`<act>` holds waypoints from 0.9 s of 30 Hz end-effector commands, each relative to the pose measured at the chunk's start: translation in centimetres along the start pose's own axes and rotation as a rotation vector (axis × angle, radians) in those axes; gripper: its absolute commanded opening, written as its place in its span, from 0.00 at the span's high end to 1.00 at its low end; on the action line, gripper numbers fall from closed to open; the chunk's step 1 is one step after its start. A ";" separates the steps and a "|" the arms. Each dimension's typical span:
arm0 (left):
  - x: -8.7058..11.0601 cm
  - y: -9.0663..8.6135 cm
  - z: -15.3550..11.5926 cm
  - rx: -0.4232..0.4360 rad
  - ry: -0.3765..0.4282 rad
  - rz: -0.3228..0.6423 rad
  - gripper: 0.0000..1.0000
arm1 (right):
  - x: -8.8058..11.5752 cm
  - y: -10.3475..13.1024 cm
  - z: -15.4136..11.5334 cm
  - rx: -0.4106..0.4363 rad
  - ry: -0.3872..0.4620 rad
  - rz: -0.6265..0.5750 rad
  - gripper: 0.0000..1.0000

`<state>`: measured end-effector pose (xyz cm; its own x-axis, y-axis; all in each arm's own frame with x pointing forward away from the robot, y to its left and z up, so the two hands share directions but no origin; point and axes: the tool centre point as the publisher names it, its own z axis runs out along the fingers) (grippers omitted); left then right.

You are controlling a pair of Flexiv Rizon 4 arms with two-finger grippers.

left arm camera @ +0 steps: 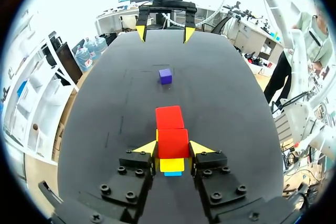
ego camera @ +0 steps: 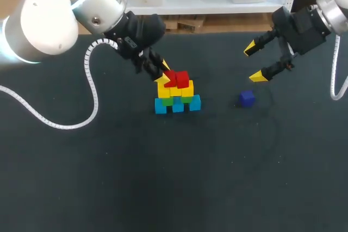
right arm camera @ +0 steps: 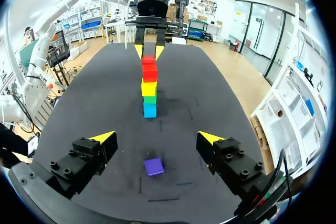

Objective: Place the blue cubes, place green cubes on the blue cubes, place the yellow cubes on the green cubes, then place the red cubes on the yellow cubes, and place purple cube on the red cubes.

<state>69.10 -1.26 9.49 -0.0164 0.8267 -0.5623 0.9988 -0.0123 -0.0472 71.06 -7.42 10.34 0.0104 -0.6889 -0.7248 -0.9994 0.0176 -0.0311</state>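
Surface (ego camera: 163, 177): dark mat.
Stack (ego camera: 177, 97): blue, green and yellow tiers, reds on top.
Left pincer (left arm camera: 173, 149): clamped on top red cube (left arm camera: 172, 142).
Right pincer (right arm camera: 156, 138): spread wide above the lone purple cube (right arm camera: 154, 167).
Risk: a sideways tug on release could topple the reds.

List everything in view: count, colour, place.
blue cubes: three, blue, bottom row of the mid-table stack
green cubes: two showing, green, on the blue cubes
yellow cubes: two or three, yellow, on the green cubes
red cubes: two, red, top of the stack
purple cube: one, purple, alone on the table, right of the stack
table: one, dark
left gripper: one, yellow-tipped, shut on one red cube
right gripper: one, yellow-tipped, open, above the purple cube
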 end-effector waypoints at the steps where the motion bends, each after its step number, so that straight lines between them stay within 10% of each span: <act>1: 0.0 0.3 0.1 0.006 -0.002 0.003 1.00 | 0.0 -0.1 0.1 -0.001 -0.002 -0.001 0.00; 27: 0.2 0.5 0.2 0.013 -0.004 -0.005 0.98 | 0.0 -0.1 0.1 -0.001 -0.002 -0.001 0.00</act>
<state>69.24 -1.17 9.27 -0.0237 0.8255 -0.5638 0.9983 -0.0101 -0.0568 71.06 -7.42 10.34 0.0104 -0.6889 -0.7248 -0.9994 0.0176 -0.0311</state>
